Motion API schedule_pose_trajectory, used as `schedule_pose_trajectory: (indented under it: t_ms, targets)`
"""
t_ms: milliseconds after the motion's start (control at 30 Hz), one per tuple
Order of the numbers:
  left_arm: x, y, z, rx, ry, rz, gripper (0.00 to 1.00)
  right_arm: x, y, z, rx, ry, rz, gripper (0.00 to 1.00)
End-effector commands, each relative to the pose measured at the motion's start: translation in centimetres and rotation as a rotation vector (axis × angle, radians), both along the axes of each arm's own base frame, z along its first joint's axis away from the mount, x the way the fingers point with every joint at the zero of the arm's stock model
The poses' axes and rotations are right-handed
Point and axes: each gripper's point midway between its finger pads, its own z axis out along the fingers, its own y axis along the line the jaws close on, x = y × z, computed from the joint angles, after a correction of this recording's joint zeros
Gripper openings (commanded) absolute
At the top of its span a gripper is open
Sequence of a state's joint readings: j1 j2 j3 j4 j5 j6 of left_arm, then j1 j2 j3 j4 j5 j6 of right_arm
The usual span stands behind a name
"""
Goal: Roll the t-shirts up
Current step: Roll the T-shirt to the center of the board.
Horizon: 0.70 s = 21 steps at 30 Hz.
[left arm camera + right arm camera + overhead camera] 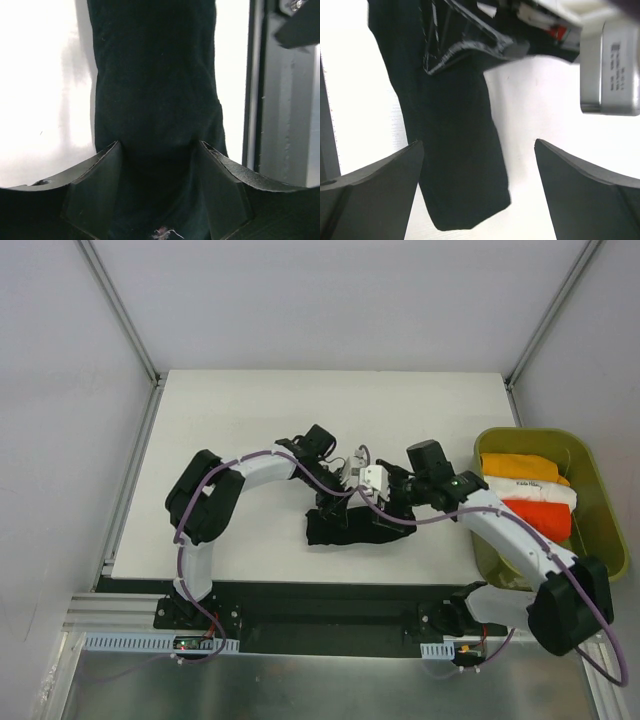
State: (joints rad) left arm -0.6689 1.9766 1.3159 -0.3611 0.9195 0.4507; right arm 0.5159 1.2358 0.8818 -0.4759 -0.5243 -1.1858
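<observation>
A black t-shirt [345, 530], rolled into a long bundle, lies on the white table [250, 410] between the two arms. My left gripper [343, 503] [159, 143] straddles the roll [155, 75], and dark cloth fills the gap between its fingers and touches both. My right gripper [393, 504] [479, 142] hangs wide open over the roll's free end [455, 150], which lies by its left finger. Nothing touches the right finger. Orange [515, 464], white [530, 489] and red-orange [535, 515] t-shirt bundles sit in the bin.
The olive-yellow plastic bin [600, 490] stands at the table's right edge, beside the right arm. My left gripper's body and camera [605, 65] fill the top of the right wrist view. The table's near edge with a black rail [330, 590] runs just below the roll.
</observation>
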Motion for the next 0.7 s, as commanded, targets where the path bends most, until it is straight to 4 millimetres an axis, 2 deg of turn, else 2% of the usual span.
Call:
schedule_pose_trajectory:
  t_ms: [0, 33, 67, 233, 333, 467, 667]
  targets:
    - [-0.2, -1.8, 3.8, -0.102, 0.003, -0.026, 0.62, -3.0, -0.5, 0.2, 0.009, -0.015, 0.093, 0.96]
    - [0.1, -1.6, 4.2, -0.111, 0.011, -0.014, 0.84, -3.4, -0.4, -0.2, -0.001, -0.008, 0.103, 0.96]
    - [0.3, -1.6, 4.9, -0.117, 0.022, 0.001, 0.99, -3.6, -0.5, -0.5, -0.007, -0.001, 0.106, 0.96]
    - [3.2, -0.1, 8.1, -0.153, 0.03, 0.108, 0.99, -4.2, 0.1, -2.4, -0.026, -0.013, 0.135, 0.96]
    - [4.8, 1.1, 8.8, -0.148, 0.081, 0.189, 0.99, -4.3, 1.0, -2.6, -0.024, -0.059, 0.162, 0.96]
    - [8.2, 4.1, 9.6, -0.163, 0.088, 0.302, 0.99, -4.5, 2.5, -3.0, -0.026, -0.113, 0.203, 0.96]
    - [11.1, 7.1, 10.6, -0.182, 0.064, 0.394, 0.99, -4.8, 3.7, -5.0, -0.074, -0.106, 0.237, 0.96]
